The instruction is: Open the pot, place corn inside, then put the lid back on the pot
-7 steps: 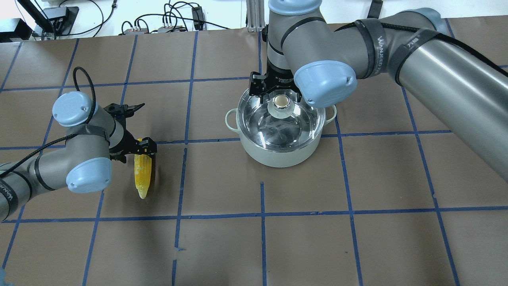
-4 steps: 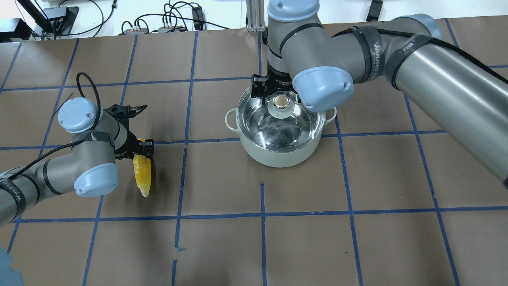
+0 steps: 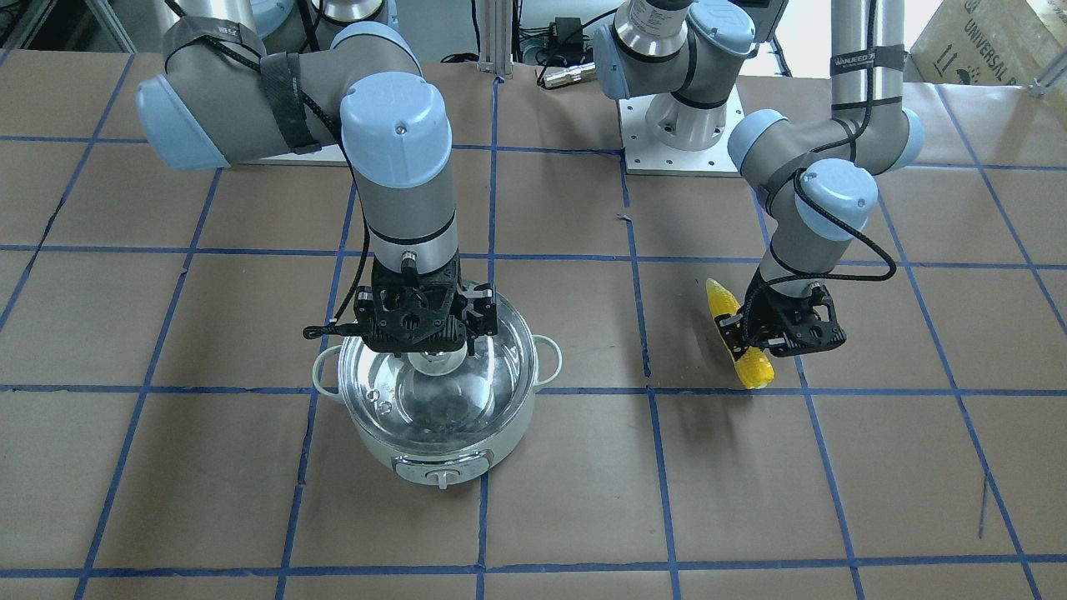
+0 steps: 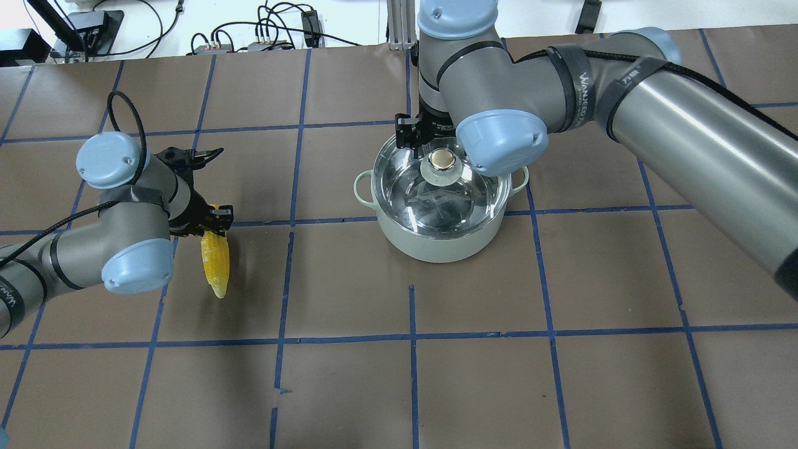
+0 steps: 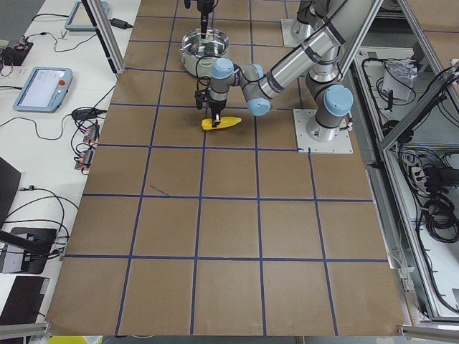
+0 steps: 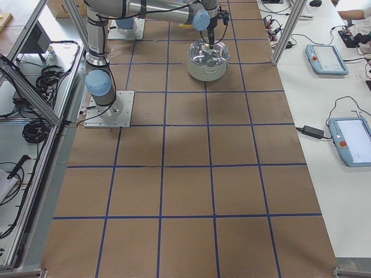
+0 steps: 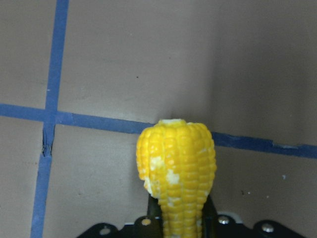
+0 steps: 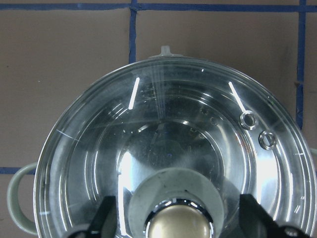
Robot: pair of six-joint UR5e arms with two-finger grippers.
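Left gripper [image 3: 744,340]: clenched on the corn [image 4: 215,265], gripping it near the blunt end, fingers on either side of the cob.
Corn: yellow, pointed end towards the robot's base, blunt end away from it. It is on the robot's left side of the worktop [image 4: 561,280], well apart from the pot [image 4: 436,248]. It lies low over a blue tape line [image 7: 89,121]. Cannot tell if it touches the surface.
Right gripper [image 8: 179,220]: released, pointing straight down over the lid [image 4: 430,202]. One finger stands on each side of the lid knob [image 4: 442,159], with a visible gap on both sides in the right wrist view.
Lid: clear glass, seated on the pot rim, closed. Two small holes [image 8: 257,130] sit near its edge.
Pot: pale mint body, upright near the middle of the worktop, a loop handle [image 4: 361,187] on each side. Its control dial [image 3: 442,477] faces away from the robot.
Interior: shiny steel seen through the glass, contents not discernible.
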